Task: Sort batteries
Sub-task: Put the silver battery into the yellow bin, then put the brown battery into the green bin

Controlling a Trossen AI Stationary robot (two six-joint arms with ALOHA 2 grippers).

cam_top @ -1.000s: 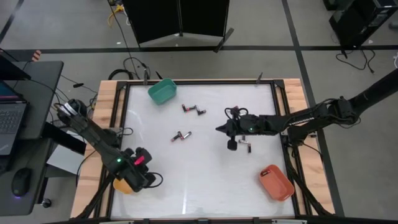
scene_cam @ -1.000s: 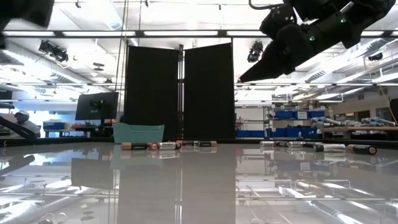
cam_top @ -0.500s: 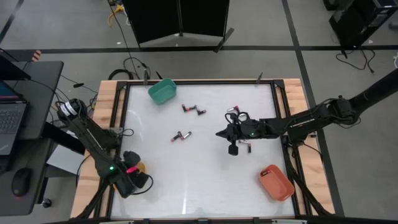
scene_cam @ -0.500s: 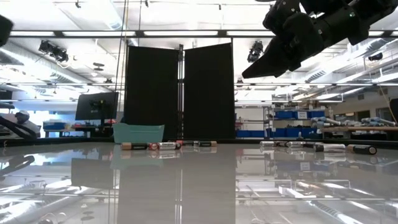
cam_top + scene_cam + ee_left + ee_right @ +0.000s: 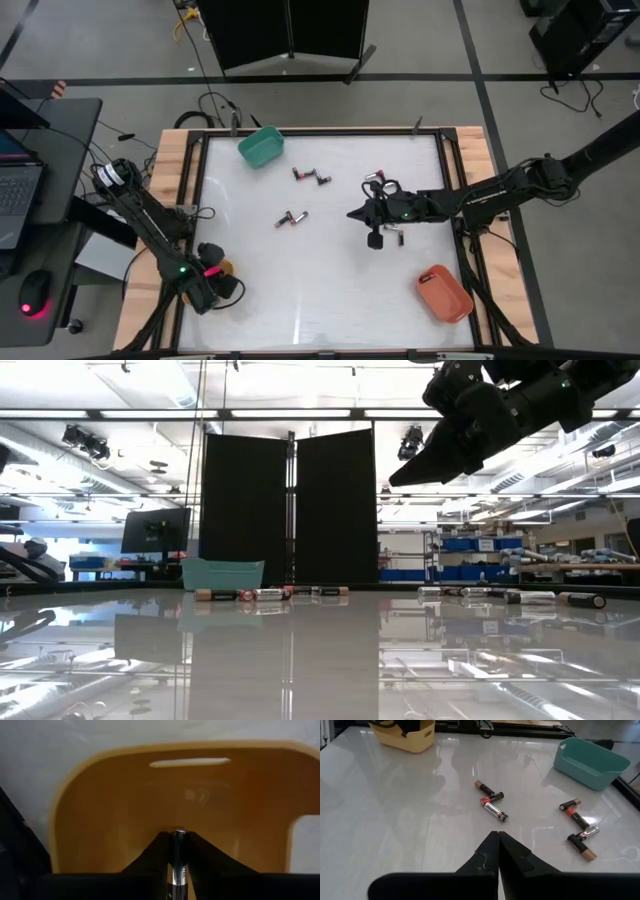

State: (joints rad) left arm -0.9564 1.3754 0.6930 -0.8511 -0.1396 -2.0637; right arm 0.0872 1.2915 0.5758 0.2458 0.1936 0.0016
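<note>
**Battery Poised Over Yellow Bin as Sorting Goes On**

At the table's near left corner, the left gripper [image 5: 178, 851] hangs inside the yellow bin [image 5: 100, 810], its fingers clasping a slim dark battery [image 5: 178, 855] with a silvery cap, lengthwise between them and pointed at the bin's floor, apparently so it can drop straight in. The right gripper [image 5: 352, 211] hovers above mid-table with fingers pressed together and empty, seemingly lined up on the loose batteries. These lie scattered on the white table [image 5: 330, 290]: three at the centre [image 5: 291, 217], a bent row [image 5: 310, 177] near the teal bin [image 5: 261, 146], more beside the right arm. An orange bin [image 5: 444, 294] waits at the near right.
</note>
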